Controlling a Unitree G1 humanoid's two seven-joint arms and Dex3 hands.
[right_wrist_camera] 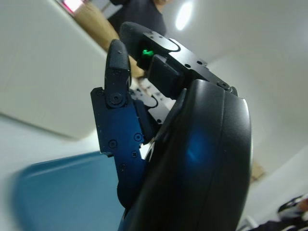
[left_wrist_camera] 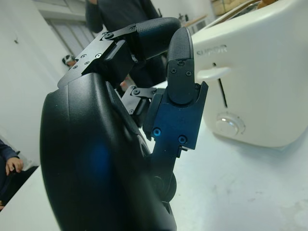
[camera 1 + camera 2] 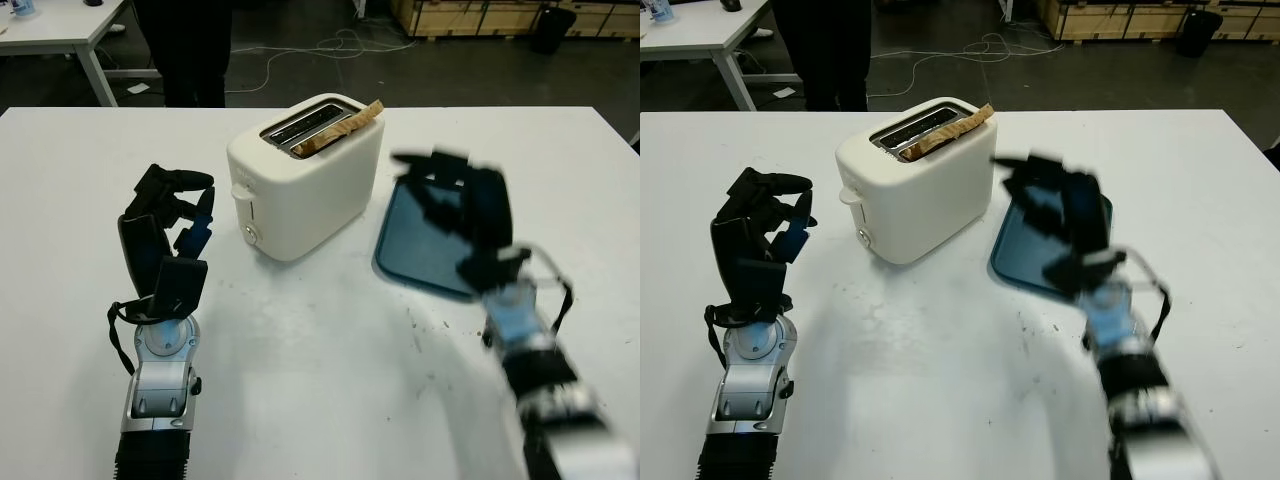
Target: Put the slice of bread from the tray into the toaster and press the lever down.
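Note:
A cream toaster point(image 3: 310, 190) stands at the middle of the white table. A brown slice of bread point(image 3: 345, 128) sits tilted in one of its slots, one corner sticking out past the far end. The lever point(image 2: 214, 72) is at the top of its track, above a round knob point(image 2: 230, 126). To the right of the toaster lies the dark blue tray point(image 3: 410, 250) with nothing on it. My right hand point(image 3: 455, 200) hovers over the tray, open, blurred by motion. My left hand point(image 3: 180, 215) is upright to the left of the toaster, shut, a short gap from the lever.
A person in dark clothes point(image 3: 185, 50) stands behind the table's far edge. A white side table point(image 3: 60, 25) is at the back left, wooden crates point(image 3: 480, 15) at the back right. Cables lie on the floor.

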